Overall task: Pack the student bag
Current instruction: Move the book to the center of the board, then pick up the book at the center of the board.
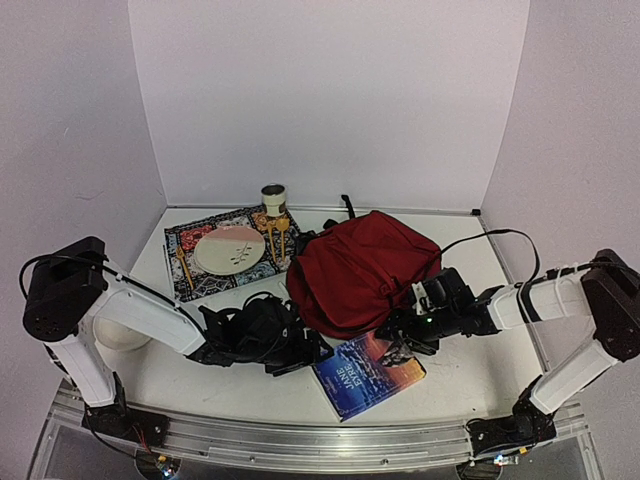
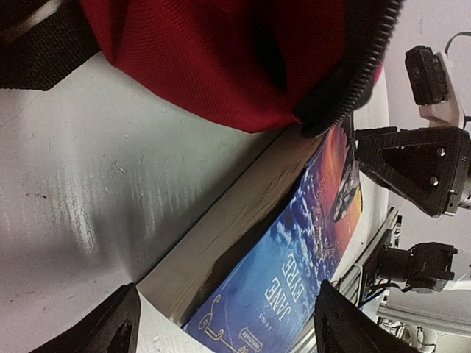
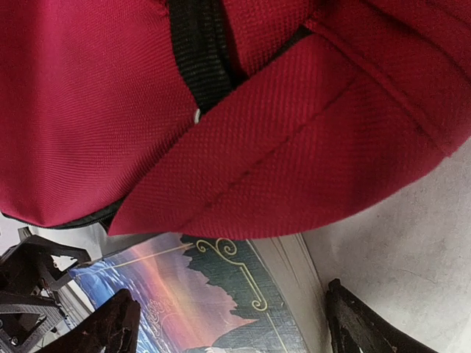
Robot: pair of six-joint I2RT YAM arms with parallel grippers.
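Empty, wide-open left hand (image 2: 224, 316) and right hand (image 3: 232, 316) flanking blue paperback book (image 1: 368, 375) beside soft dark-red fabric backpack (image 1: 360, 270); grasp step, likely closing next.

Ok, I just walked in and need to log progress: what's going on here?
Two robot arms are packing the student bag. The left gripper and right gripper both hang open, low beside a Jane Eyre book lying partly under the bag's near edge. Neither holds anything; the book is not yet inside.
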